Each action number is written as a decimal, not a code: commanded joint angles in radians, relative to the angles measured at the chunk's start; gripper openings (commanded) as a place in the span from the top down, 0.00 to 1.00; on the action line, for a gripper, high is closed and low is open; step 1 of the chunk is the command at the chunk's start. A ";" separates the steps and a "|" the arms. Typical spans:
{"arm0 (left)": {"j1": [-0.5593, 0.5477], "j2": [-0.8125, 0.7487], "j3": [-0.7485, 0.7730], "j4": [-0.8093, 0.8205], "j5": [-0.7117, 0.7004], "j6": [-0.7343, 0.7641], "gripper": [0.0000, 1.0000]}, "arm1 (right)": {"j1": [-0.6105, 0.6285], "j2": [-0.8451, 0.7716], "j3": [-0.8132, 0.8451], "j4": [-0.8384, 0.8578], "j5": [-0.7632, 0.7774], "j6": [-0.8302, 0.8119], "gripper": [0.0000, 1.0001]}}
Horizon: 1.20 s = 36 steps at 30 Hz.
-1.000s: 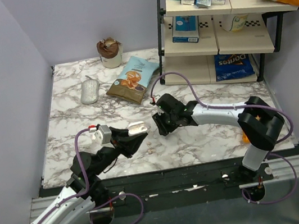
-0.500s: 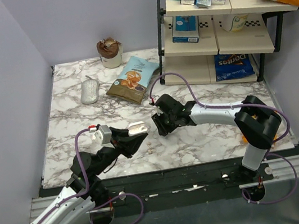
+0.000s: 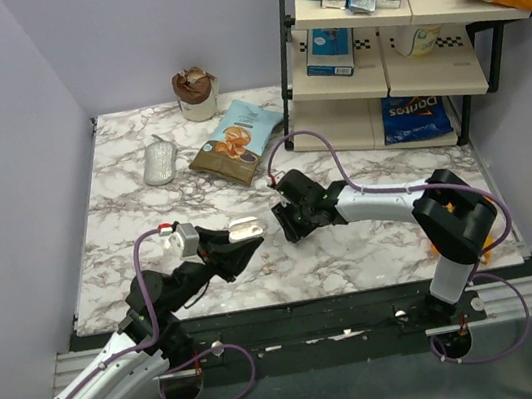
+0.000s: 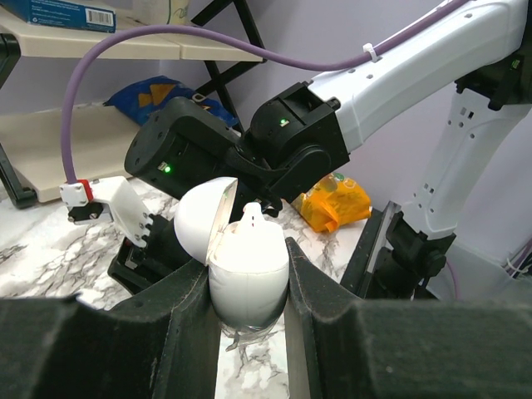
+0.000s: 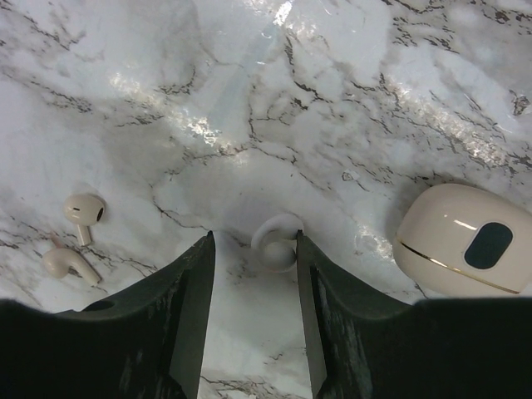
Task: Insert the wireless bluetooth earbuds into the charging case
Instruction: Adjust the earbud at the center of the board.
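Note:
My left gripper point(image 4: 246, 287) is shut on the white charging case point(image 4: 249, 258), which it holds above the table with the lid point(image 4: 199, 220) swung open; a small white tip point(image 4: 251, 214) pokes up from the opening. In the top view the case point(image 3: 244, 228) faces my right gripper point(image 3: 290, 224). The right gripper point(image 5: 253, 241) stands open, low over the marble. A tiny white rounded earbud point(image 5: 277, 241) lies between its fingers, against the right finger point(image 5: 312, 283). Two cream stemmed earbuds point(image 5: 85, 209) point(image 5: 66, 262) lie to the left.
A closed beige case point(image 5: 465, 241) with a dark oval lies right of the right gripper. Further back lie a grey oval object point(image 3: 160, 162), a snack bag point(image 3: 237, 141) and a brown cup point(image 3: 196, 93). A shelf rack point(image 3: 392, 38) stands back right. An orange object point(image 4: 337, 199) sits by the right arm's base.
The right arm's elbow and wrist have shifted slightly to the left. The left arm and the case have not moved.

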 commanded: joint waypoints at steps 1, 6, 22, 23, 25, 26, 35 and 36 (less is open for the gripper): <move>-0.005 -0.006 -0.012 0.014 -0.014 -0.007 1.00 | 0.006 0.022 -0.021 -0.023 0.040 0.017 0.48; -0.005 -0.006 -0.012 0.014 -0.014 -0.007 1.00 | 0.003 0.019 -0.018 -0.028 0.065 0.022 0.49; -0.010 -0.010 -0.014 0.011 -0.017 -0.007 1.00 | -0.009 -0.018 -0.041 -0.037 0.138 0.029 0.49; -0.010 -0.009 -0.015 0.013 -0.016 -0.007 1.00 | -0.009 -0.032 -0.047 -0.028 0.128 0.025 0.48; -0.010 -0.007 -0.015 0.016 -0.016 -0.006 1.00 | -0.008 -0.053 -0.053 -0.011 0.088 0.011 0.45; -0.011 -0.006 -0.014 0.017 -0.016 -0.006 1.00 | -0.008 -0.070 -0.050 -0.011 0.082 0.009 0.45; -0.012 -0.010 -0.014 0.011 -0.016 -0.006 1.00 | 0.022 -0.101 0.001 -0.014 0.020 0.000 0.43; -0.012 -0.010 -0.012 0.013 -0.017 -0.006 1.00 | 0.025 -0.087 0.014 -0.019 0.016 0.000 0.43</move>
